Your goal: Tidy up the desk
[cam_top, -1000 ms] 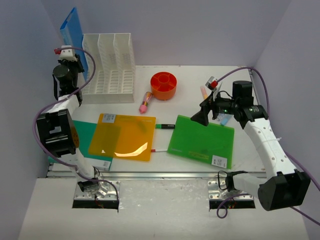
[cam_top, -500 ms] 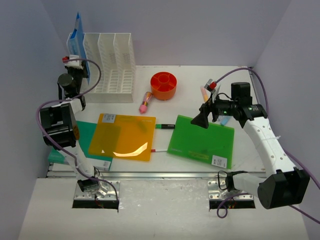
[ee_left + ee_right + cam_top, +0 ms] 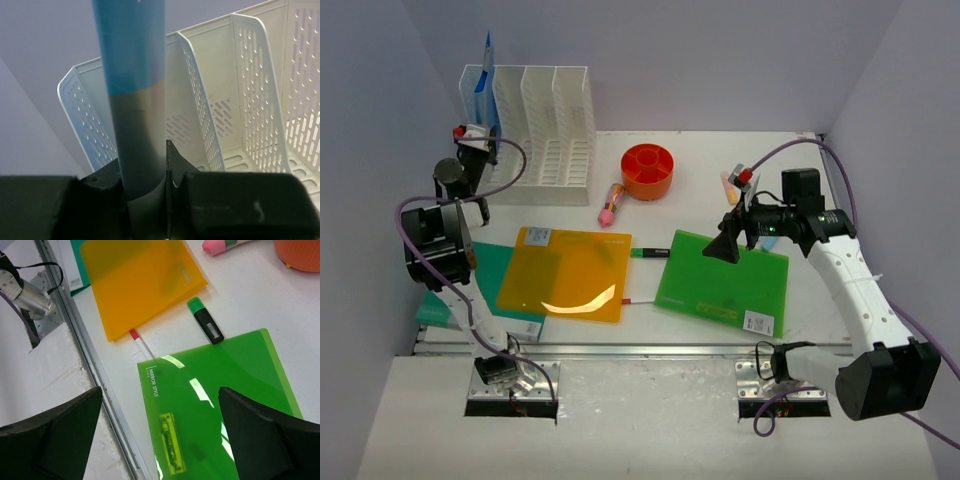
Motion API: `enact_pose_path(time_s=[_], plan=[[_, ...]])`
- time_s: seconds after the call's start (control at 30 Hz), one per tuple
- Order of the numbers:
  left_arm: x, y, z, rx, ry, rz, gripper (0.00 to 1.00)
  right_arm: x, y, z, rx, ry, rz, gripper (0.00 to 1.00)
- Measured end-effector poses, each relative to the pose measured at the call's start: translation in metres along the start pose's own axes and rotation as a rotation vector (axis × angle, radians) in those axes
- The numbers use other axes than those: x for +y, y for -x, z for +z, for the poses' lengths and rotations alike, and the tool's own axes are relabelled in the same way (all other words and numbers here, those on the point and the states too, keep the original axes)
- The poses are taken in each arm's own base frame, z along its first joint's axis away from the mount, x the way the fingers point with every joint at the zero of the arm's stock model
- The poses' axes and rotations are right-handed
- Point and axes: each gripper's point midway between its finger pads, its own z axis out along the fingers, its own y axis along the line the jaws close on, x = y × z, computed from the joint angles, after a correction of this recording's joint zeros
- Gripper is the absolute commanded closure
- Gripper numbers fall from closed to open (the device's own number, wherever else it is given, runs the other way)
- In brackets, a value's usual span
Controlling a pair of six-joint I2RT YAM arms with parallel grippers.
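We find the white worktop (image 3: pixel 695 205) enclosed by pale lavender walls. It spreads rightward and toward the near rail from the white slotted file rack (image 3: pixel 545 130), which stands at its far left.

An orange folder (image 3: pixel 567 272) lies flat nearer than the rack. A green folder (image 3: pixel 722 282) lies flat nearer than the rack and well to its right. A teal folder (image 3: pixel 488 275) lies nearer than the rack's left end, partly under the orange one.

A blue folder (image 3: pixel 132 50) stands upright at the rack's leftmost compartment. The left pincer (image 3: pixel 144 170) is narrowed on its lower edge and grips it. We cannot tell whether that edge is inside the compartment.

The right pincer (image 3: pixel 160 440) is spread wide and holds nothing. It hovers over the green folder, far right of the rack.

An orange round tub (image 3: pixel 647 170) sits just right of the rack. A pink-capped marker (image 3: pixel 612 203) lies off the rack's near right corner. A green highlighter (image 3: pixel 206 322) and a red-tipped pen (image 3: pixel 141 344) lie nearer than the rack and to its right.
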Motion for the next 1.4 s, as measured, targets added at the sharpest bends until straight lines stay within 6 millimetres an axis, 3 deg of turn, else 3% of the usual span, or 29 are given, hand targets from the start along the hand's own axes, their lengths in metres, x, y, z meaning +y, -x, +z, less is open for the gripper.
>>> enact_pose_path(time_s=[0.27, 0.5, 0.7, 0.83, 1.0, 1.4], plan=[[-0.011, -0.005, 0.002, -0.037, -0.087, 0.022, 1.00, 0.004, -0.004, -0.001, 0.012, 0.014, 0.012, 0.01], [-0.024, -0.034, 0.002, -0.013, -0.156, -0.041, 1.00, 0.008, -0.008, -0.001, 0.023, 0.033, 0.030, 0.01], [-0.024, -0.044, 0.005, -0.012, -0.171, -0.074, 1.00, 0.008, -0.010, 0.001, 0.030, 0.038, 0.040, 0.01], [-0.011, -0.059, 0.002, 0.050, -0.077, -0.155, 1.00, 0.007, -0.011, 0.002, 0.034, 0.040, 0.047, 0.01], [0.003, -0.090, -0.016, 0.197, 0.100, -0.289, 1.00, 0.006, -0.012, 0.003, 0.037, 0.044, 0.052, 0.01], [0.055, -0.094, -0.066, 0.315, 0.539, -0.294, 1.00, 0.007, -0.011, 0.003, 0.032, 0.052, 0.051, 0.01]])
